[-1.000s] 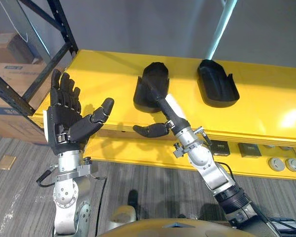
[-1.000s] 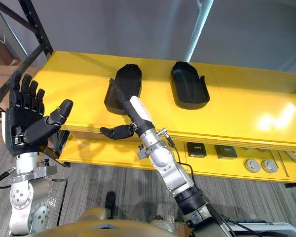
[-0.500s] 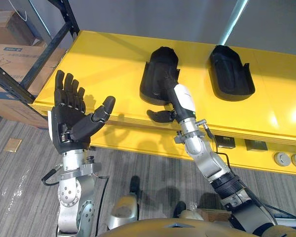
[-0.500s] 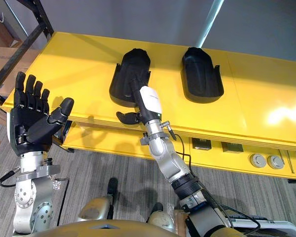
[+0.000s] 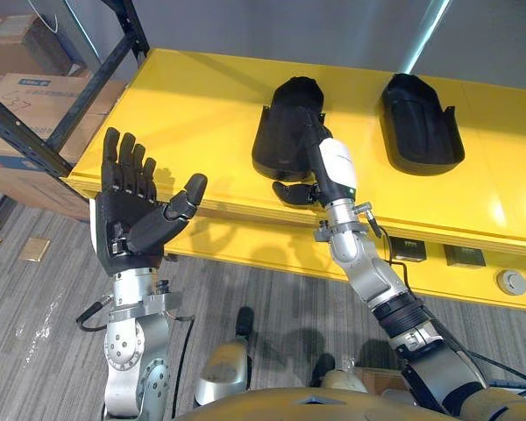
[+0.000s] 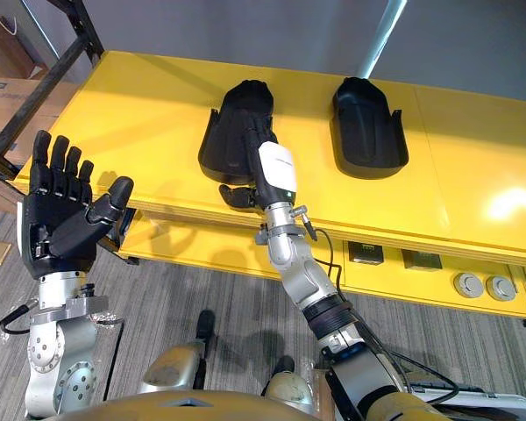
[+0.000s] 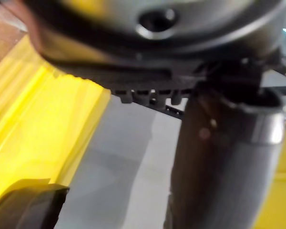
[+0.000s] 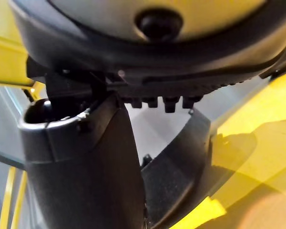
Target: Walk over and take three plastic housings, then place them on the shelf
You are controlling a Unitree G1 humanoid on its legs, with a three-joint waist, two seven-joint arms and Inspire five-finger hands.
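Two black plastic housings lie on the yellow table (image 5: 184, 114): the left housing (image 5: 280, 132) and the right housing (image 5: 421, 123). My right hand (image 5: 336, 168), white cover on its back, reaches over the table's front edge. Its straight fingers (image 5: 310, 132) lie along the left housing, and its thumb (image 5: 291, 191) sits by that housing's near rim. In the right wrist view the housing's curved wall (image 8: 181, 157) shows just past the thumb (image 8: 86, 167). My left hand (image 5: 131, 219) is raised before the table's left end, open and holding nothing.
A dark rack frame (image 5: 61, 114) stands at the table's left end, with cardboard boxes (image 5: 26, 88) behind it. Small black boxes and round discs sit on the table's yellow lower shelf. Grey carpet (image 5: 35, 333) lies below.
The camera has moved closer to the table. My right hand has slid farther over the left housing and its thumb has come up to the near rim. The left hand stays raised.
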